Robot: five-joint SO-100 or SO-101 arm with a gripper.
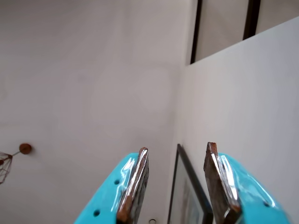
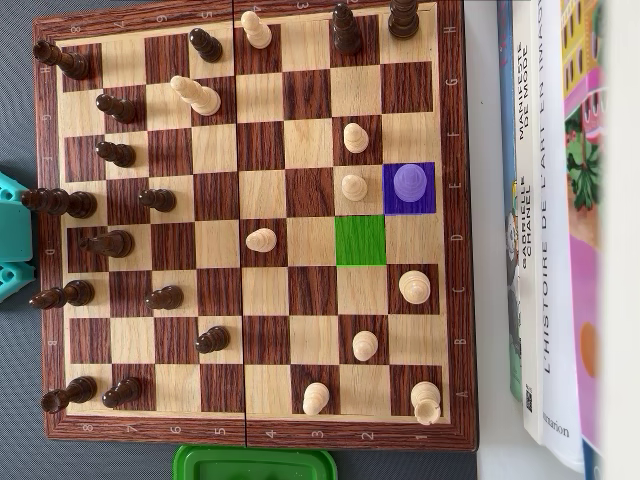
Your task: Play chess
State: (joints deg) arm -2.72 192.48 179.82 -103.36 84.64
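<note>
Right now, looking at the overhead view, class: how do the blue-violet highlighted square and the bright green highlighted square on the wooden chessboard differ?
The blue-violet highlighted square holds a piece, tinted violet by the highlight; the bright green highlighted square is bare. The blue-violet square sits at the right-hand end of its row, nearest the stacked books; the green one lies one row lower and one column further left, touching it corner to corner. Both are single, flatly coloured squares on the wooden chessboard.

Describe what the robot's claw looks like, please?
In the wrist view, the gripper has two fingers moulded in bright turquoise plastic, with small round holes in their outer faces. The inner face of each finger is a flat, dark, glossy strip with brownish, worn-looking edges. In the overhead view only a bit of turquoise arm shows beside the chessboard. No cables visible.
</note>
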